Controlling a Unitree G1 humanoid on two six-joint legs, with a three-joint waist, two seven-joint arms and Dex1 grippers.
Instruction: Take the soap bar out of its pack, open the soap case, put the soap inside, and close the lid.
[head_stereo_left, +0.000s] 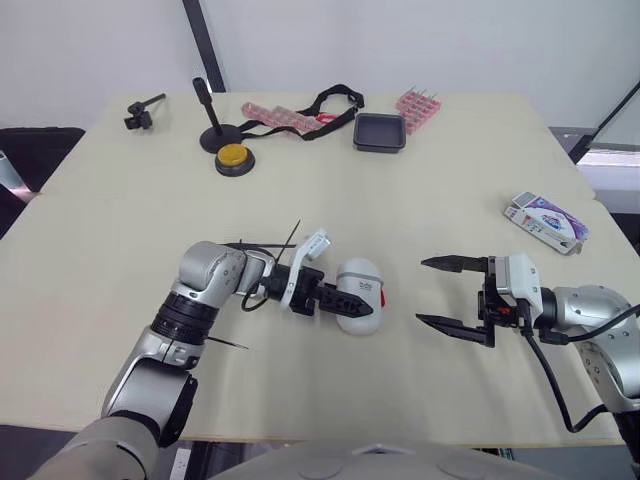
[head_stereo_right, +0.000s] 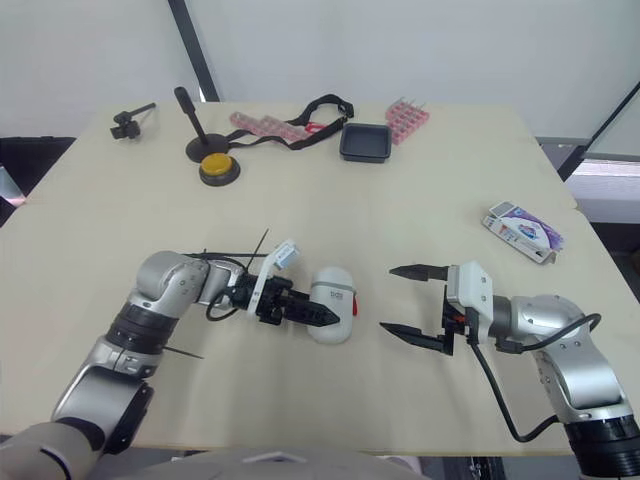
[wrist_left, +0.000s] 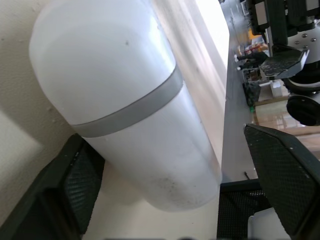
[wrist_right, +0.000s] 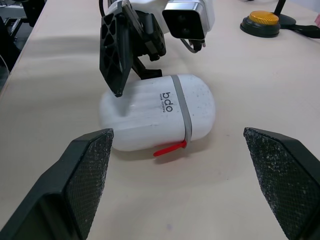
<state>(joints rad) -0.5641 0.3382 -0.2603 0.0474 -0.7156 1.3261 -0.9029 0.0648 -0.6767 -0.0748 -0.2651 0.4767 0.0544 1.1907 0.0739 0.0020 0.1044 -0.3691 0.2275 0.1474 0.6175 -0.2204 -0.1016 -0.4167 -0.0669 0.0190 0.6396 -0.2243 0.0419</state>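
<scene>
I am holding my left gripper (head_stereo_left: 345, 298) with its fingers spread on either side of the soap case (head_stereo_left: 358, 283), which is lying on its side on the pale, smooth table (head_stereo_left: 400, 200). In the left wrist view one black, mesh-textured finger (wrist_left: 75, 190) is sitting against the case's wall, while the other is standing a little apart from it, so I am straddling the case and not clamping it.

The case is a rounded white plastic capsule, slightly speckled, with a grey band (wrist_right: 184, 112) running round its middle where lid and body are meeting. The lid is sitting closed, so I cannot tell what is lying inside. A small red tab (wrist_right: 169, 148) is sticking out at the seam on the side facing my right gripper (head_stereo_left: 423, 292). The letters "bdo" (wrist_right: 166, 102) are printed by the band; a smaller line under them is too fine for me to read.

I am keeping my right gripper's fingers wide apart, its textured pads (wrist_right: 85, 175) empty, pointing at the case from near by and not touching it.

The soap pack (head_stereo_left: 545, 220), a flat white carton with purple and blue print, is lying well apart beyond my right gripper's outer side. Its lettering is too small to read.

Far ahead of both grippers a square black tray (head_stereo_left: 380, 131) is sitting.
</scene>
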